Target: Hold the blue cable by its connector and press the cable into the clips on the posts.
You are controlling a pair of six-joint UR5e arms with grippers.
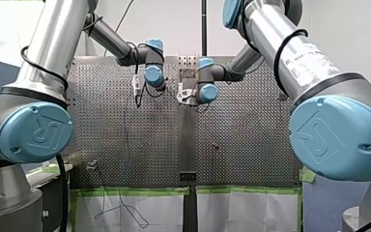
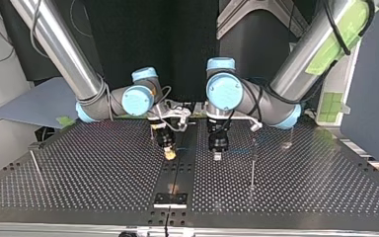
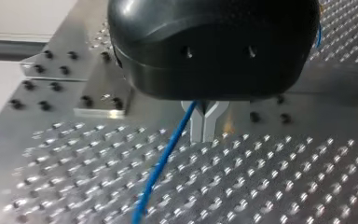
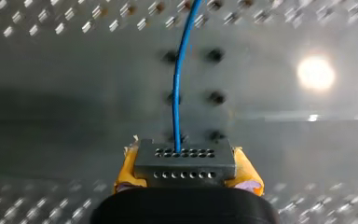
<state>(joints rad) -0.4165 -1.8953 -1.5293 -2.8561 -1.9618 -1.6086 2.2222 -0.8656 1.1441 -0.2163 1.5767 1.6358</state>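
The cable [image 4: 179,84] is thin and blue, and there is just one. It comes out of a grey connector [image 4: 185,163], also just one, with two rows of little holes. My right gripper [image 2: 168,154] grips that connector tight between its two yellow pads [image 4: 128,170], a little above the middle strip of the table [image 2: 103,173]. From there the cable runs on to my left gripper [image 3: 204,131], which hangs just beside the right one. Its two metal fingers are pressed together, and the cable goes up into them, so it looks pinched there, though the black body hides the very top. Then the cable drops down to the table. I count two grippers and at least four posts, among them one thin post [image 2: 252,163] near my left gripper and one [image 2: 34,162] well apart at the top view's left. The clips are too small to see or count. I think the holding step is done and the pressing step is not yet begun, though the far part of the cable runs up to a post. The next move needs both grippers to carry the cable over a post, keep it straight between them, and push it down into the clip.
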